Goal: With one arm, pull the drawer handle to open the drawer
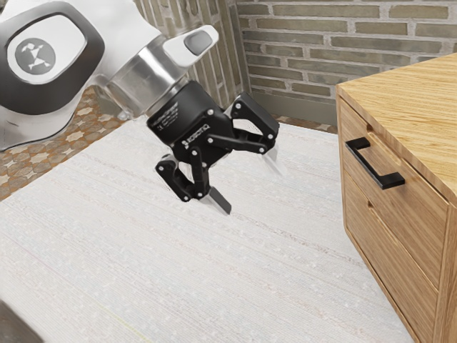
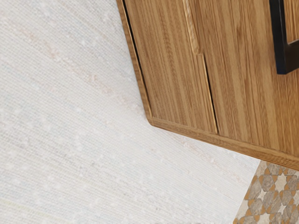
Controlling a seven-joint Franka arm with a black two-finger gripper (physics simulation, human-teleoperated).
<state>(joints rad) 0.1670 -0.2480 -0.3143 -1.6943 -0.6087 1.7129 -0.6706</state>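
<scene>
The drawer handle [image 1: 375, 163] is a flat black bar, squared at the corners, standing off the wood on two short legs, and it sits high on the upper drawer front [image 1: 391, 194] of a wooden cabinet [image 1: 410, 96] at the exterior view's right. That front lies level with the one below it, with a thin dark seam between them. The cabinet is warm honey-coloured wood with long straight grain, a smooth top and crisp edges. In the wrist view the grain runs in fine streaks across its face [image 2: 177, 70], and one end of the handle [image 2: 284, 37] shows as matte black against it. My claw [image 1: 248, 186] hangs over a pale woven rug [image 1: 143, 250] (its weave runs in faint ribbed lines), well apart from the handle and on the exterior view's left of it. The fingers [image 1: 221, 204] are spread wide, with nothing between them. Behind stands a grey-brown brick wall [image 1: 321, 36], and patterned tile floor [image 1: 43, 157] shows past the rug's edge.
</scene>
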